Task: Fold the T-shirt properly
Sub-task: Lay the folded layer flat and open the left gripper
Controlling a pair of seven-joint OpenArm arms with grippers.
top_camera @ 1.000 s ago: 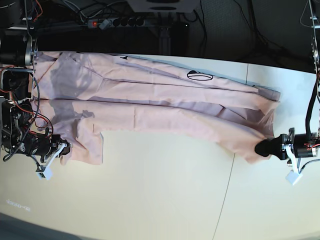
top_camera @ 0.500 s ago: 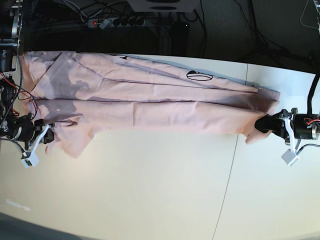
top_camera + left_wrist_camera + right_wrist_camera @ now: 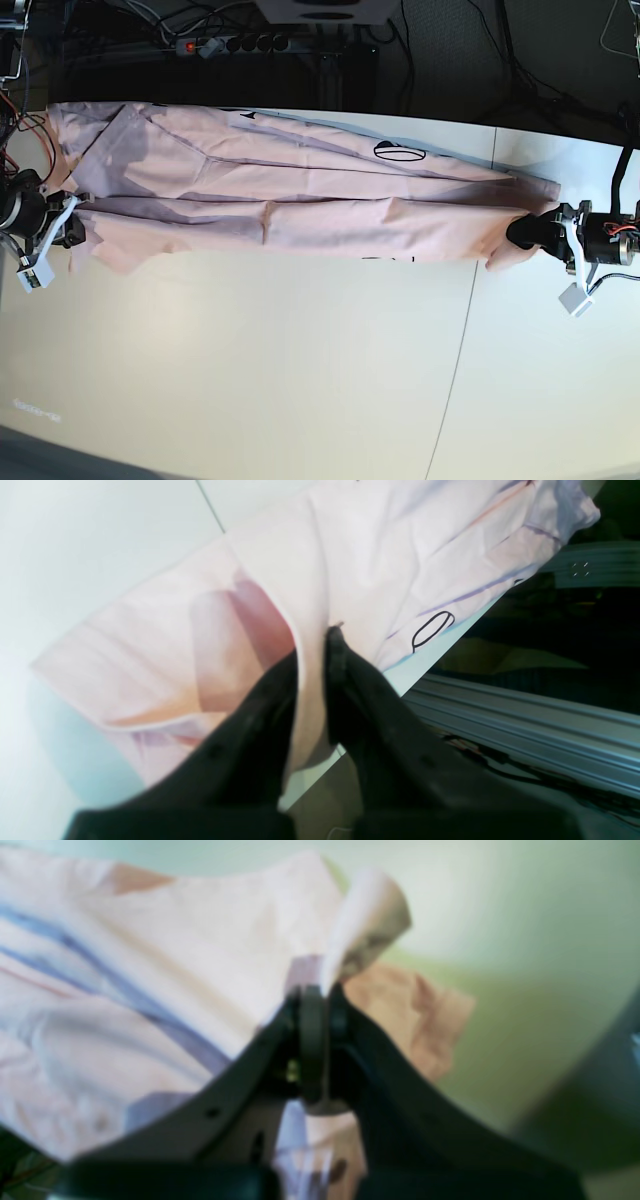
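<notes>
Stretching across the pale tabletop (image 3: 300, 380) from nine o'clock to three o'clock in the base view, the T-shirt (image 3: 300, 215) lies as a long narrow band, its near edge lifted and doubled toward twelve o'clock. At nine o'clock the right claw (image 3: 68, 228) is clamped tight on one end of that edge; its own wrist view, though blurred, shows cloth pinched between closed jaws with a loose flap curling above them. A slack tongue of fabric droops just below that grip, and I judge it could get trapped under the fold and leave a lump.

Through the middle, black lettering (image 3: 400, 152) peeks out along the far edge, so the layers are not squarely stacked; carrying on without evening them would likely give a skewed fold.

At three o'clock the left claw (image 3: 528, 232) is likewise closed on the other end, a thin pinch of hem running between its jaws in the left wrist view. The cloth looks taut, so uneven pulling by either arm could slip that small bite free.
</notes>
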